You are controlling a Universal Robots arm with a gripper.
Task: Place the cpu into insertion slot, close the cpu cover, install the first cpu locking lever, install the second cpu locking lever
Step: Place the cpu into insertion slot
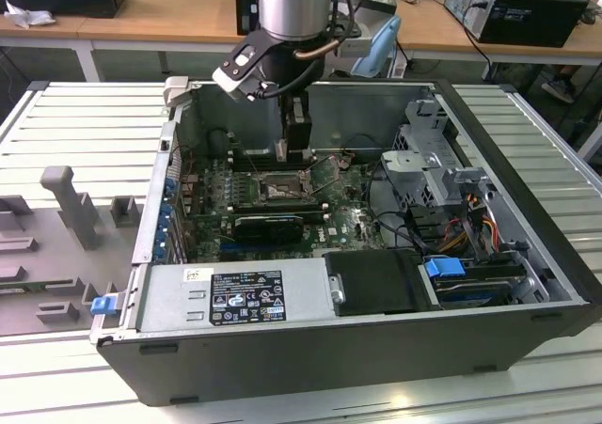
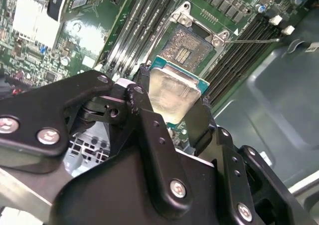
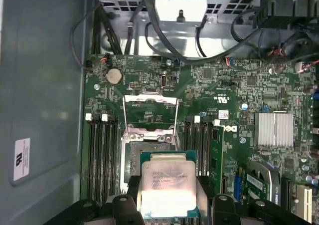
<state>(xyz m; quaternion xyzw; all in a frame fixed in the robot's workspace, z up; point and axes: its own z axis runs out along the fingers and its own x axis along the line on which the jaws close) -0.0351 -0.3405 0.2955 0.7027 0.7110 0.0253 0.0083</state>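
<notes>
Two black fingers [image 2: 143, 108] of the gripper [image 2: 172, 105] pinch the small flat square cpu [image 2: 173, 88], dull silver-grey metal on top, by opposite edges. In the first wrist view the gripper [image 3: 168, 200] holds the cpu [image 3: 168, 182] flat, its top side toward the camera.

The cpu hangs over the near edge of the insertion slot [image 3: 130, 157], a square dark socket with a silver metal rim, and is not seated in it. In the second wrist view the slot [image 2: 185, 49] lies bare beyond the chip, its field of contacts uncovered.

The cpu cover [image 3: 149, 99], a thin square silver metal frame with a cut-out centre, stands swung open on the far side of the slot. A thin silver wire lever [image 2: 251, 40] sticks out free beside the socket. Long black memory slots [image 3: 99, 155] flank the socket on both sides of the green motherboard [image 3: 219, 85].

In the exterior view the gripper [image 1: 290, 151] reaches down from the silver arm [image 1: 296, 6] in the upper middle of the frame. It enters the open black computer case [image 1: 376, 358] and hangs just above the slot [image 1: 279, 190] at the centre. A grey power supply box [image 1: 235, 297] with a label fills the case's lower front.

The case lies on a ribbed grey metal counter [image 1: 85, 114], and a grey moulded tray [image 1: 56, 245] sits at the exterior view's left. Wooden desks [image 1: 160, 6] run across the top of the frame.
</notes>
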